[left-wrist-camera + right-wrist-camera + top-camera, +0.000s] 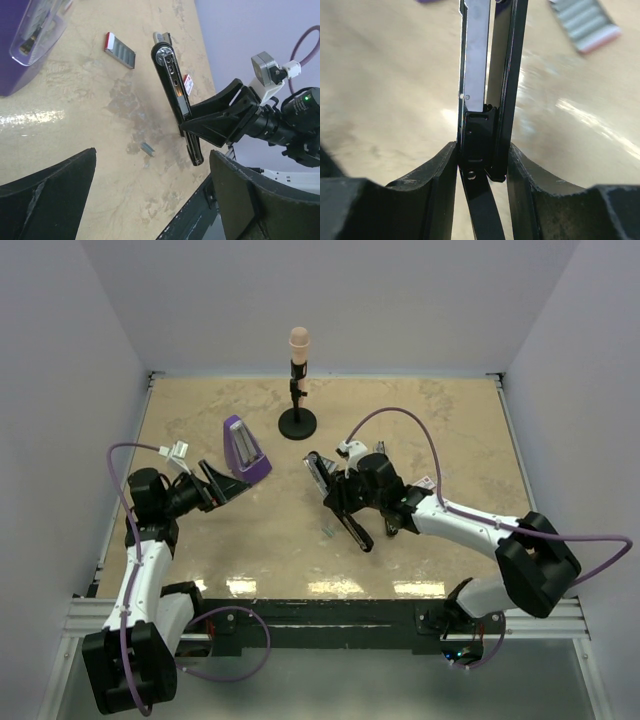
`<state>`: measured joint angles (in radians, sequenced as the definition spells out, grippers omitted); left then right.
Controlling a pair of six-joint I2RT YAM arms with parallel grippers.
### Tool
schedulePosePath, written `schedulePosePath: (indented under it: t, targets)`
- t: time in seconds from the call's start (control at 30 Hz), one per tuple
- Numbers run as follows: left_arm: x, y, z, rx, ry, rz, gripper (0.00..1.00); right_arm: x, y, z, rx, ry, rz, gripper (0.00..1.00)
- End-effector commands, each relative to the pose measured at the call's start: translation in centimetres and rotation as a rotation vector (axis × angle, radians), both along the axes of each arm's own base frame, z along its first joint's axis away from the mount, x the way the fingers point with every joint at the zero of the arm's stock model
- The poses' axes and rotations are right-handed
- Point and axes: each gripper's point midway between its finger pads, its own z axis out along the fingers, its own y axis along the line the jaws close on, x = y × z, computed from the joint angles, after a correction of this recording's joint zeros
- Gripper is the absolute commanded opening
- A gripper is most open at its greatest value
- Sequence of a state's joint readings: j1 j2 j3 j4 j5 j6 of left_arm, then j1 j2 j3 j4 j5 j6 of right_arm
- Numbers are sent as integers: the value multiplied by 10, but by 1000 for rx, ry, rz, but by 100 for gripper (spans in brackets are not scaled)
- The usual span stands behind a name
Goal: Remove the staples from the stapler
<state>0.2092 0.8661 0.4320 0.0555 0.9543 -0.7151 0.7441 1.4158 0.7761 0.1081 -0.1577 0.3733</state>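
Right gripper is clamping the slim glossy stapler centre-frame; left gripper is gaping empty, open tabletop between.

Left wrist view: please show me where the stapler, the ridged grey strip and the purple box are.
stapler (176, 90), left wrist view, grey metal middle.
ridged grey strip (121, 51), left wrist view, middle of ridges.
purple box (30, 42), left wrist view, clear plastic part.
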Motion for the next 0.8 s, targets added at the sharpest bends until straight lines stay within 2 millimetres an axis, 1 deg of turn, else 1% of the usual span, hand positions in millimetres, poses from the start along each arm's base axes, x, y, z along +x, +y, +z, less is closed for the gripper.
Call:
schedulePosePath:
  t: [0.0, 0.07, 0.13, 0.17, 0.2, 0.23, 0.27, 0.3, 0.37, 0.4, 0.43, 0.47, 0.5, 0.53, 0.57, 0.6, 0.63, 0.7, 0.73, 0.77]
  targets:
    - [7, 8, 1, 66, -46, 37, 100, 25, -41, 14, -261, -155, -175, 0]
    - [7, 8, 2, 61, -47, 39, 100, 20, -50, 6, -335, -151, -200, 0]
    - [6, 7, 3, 56, -51, 32, 100, 11, -53, -4, -417, -150, -242, 0]
    - [6, 7, 2, 53, -47, 29, 100, 8, -54, -7, -449, -152, -256, 0]
    - [6, 7, 1, 50, -43, 24, 100, -1, -47, -13, -482, -155, -244, 0]
    - [6, 7, 2, 51, -44, 24, 100, -1, -57, -16, -539, -164, -299, 0]
    - [6, 7, 1, 52, -38, 27, 100, -4, -57, -17, -562, -169, -308, 0]
    - [6, 8, 1, 53, -36, 27, 100, -7, -53, -16, -574, -180, -317, 0]
    - [6, 9, 3, 56, -41, 35, 100, -11, -54, -25, -634, -185, -336, 0]
    - [7, 10, 3, 58, -40, 43, 100, -13, -47, -22, -642, -195, -336, 0]
    - [8, 12, 3, 59, -37, 51, 100, -17, -51, -33, -701, -179, -342, 0]
    - [8, 14, 2, 66, -34, 57, 100, -16, -53, -34, -735, -197, -366, 0]
    - [9, 15, 2, 68, -33, 61, 100, -17, -45, -29, -741, -210, -368, 0]
    - [11, 18, 5, 74, -43, 69, 100, -20, -50, -31, -779, -207, -384, 0]
    - [9, 18, 0, 72, -12, 74, 100, -21, -52, -37, -826, -222, -392, 0]
    - [9, 20, 0, 74, -6, 84, 100, -20, -49, -34, -832, -230, -405, 0]
    - [11, 25, 0, 78, -6, 103, 100, -22, -52, -36, -861, -228, -406, 0]
    - [13, 31, 1, 91, -8, 137, 100, -21, -50, -37, -902, -251, -419, 0]
    - [14, 36, 2, 94, -7, 159, 100, -24, -57, -38, -946, -248, -426, 0]
    - [14, 39, 2, 97, -5, 170, 100, -25, -54, -41, -979, -261, -428, 0]
